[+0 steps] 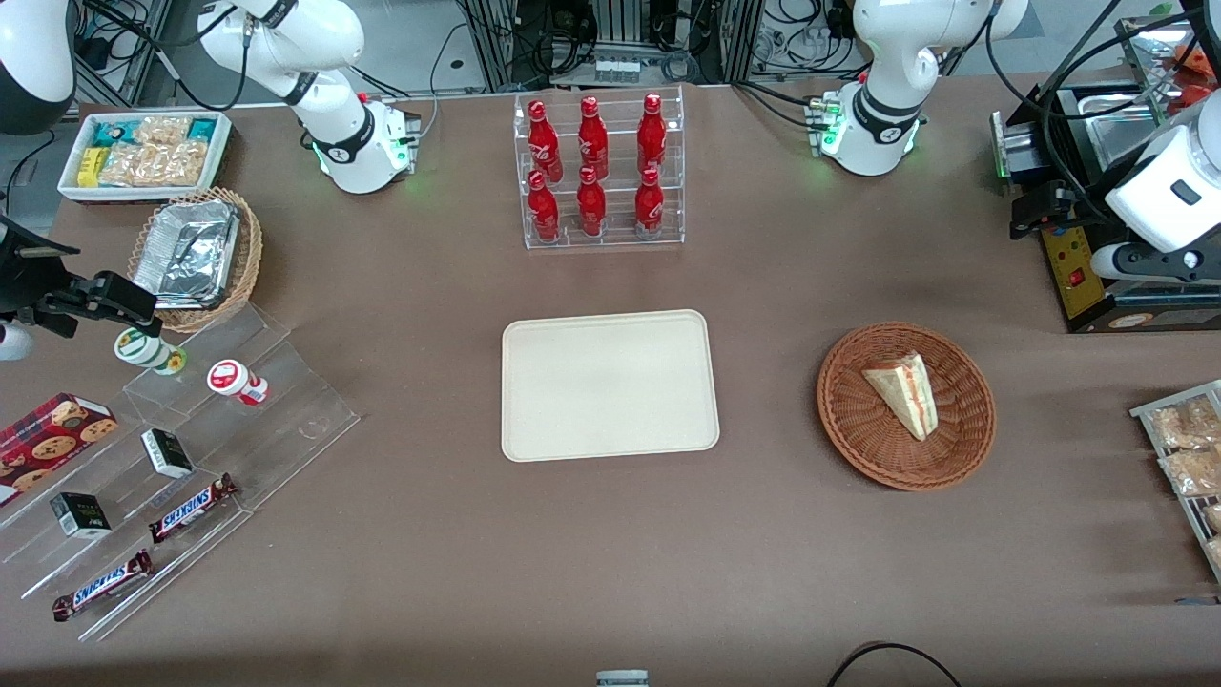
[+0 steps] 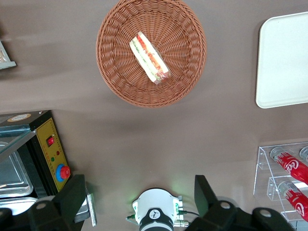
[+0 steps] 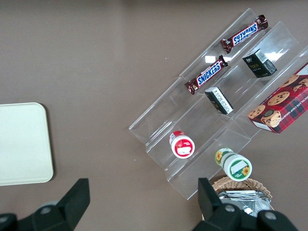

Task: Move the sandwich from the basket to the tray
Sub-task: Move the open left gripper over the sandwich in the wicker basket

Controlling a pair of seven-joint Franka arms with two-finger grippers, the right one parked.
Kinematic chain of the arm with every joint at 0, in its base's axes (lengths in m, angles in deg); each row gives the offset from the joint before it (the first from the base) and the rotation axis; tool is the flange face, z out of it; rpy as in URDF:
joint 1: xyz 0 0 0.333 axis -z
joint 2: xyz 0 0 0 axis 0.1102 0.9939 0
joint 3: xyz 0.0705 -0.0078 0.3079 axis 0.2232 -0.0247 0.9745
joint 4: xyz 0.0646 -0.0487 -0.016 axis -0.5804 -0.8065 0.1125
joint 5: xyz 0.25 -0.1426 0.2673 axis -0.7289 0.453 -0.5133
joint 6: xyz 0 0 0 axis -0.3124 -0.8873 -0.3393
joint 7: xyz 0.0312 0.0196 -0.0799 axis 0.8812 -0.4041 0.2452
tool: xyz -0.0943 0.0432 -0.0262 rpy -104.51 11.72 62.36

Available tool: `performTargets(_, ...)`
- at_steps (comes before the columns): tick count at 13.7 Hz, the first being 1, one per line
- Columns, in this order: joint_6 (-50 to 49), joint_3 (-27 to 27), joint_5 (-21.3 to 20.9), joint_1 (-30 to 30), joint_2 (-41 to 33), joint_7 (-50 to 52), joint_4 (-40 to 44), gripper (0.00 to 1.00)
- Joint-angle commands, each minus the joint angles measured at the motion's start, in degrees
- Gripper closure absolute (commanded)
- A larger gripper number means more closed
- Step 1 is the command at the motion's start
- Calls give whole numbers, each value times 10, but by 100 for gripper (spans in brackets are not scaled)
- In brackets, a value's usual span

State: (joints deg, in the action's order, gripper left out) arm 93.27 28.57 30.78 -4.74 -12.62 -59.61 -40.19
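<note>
The sandwich [image 1: 904, 392] is lying in the reddish-brown wicker basket [image 1: 863, 434] toward the working arm's end of the desk [image 1: 610, 553], well apart from the bare cream tray [image 1: 610, 385] sitting at the middle in front of the rack of red bottles [image 1: 596, 172]. The pincer [image 2: 137, 202] is hovering high above the desk, spread and holding nothing, so the reaching step is only beginning. Next it is likely needing to descend over the basket, straddle the wedge's bread faces and pinch gently, since the clear wrap may slip.
</note>
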Motion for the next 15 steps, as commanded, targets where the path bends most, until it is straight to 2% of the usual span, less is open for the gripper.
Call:
performTargets(1,10,-6,-4,-4,-9,2,-2,0)
performTargets(8,58,-5,-5,-5,-20,2,-73,0)
performTargets(15,231,-6,-6,-4,-48,3,-236,0)
